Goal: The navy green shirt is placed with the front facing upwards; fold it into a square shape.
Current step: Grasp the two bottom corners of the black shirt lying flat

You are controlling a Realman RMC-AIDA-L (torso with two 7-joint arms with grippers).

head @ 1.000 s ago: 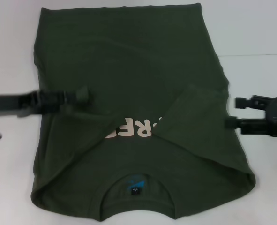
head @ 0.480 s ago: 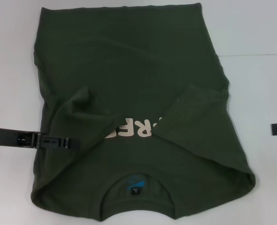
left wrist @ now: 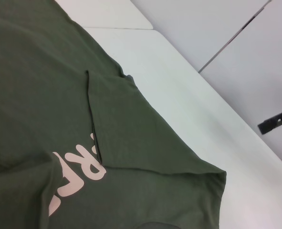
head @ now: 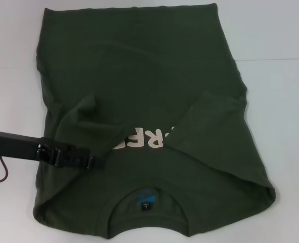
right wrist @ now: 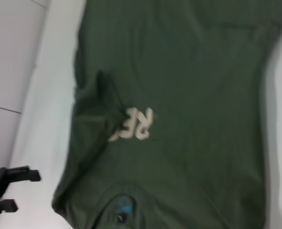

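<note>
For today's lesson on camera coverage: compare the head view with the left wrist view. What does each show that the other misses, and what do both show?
Only the head view shows the whole navy green shirt, its collar and neck label, the folded-in left sleeve, and the left hand reaching over the shirt beside the print.

Only the left wrist view shows a seam in the surface beyond the table edge, and more of the right hand off the cloth.

Both show the pale print and the right sleeve folded inward over it, on the white table.
</note>
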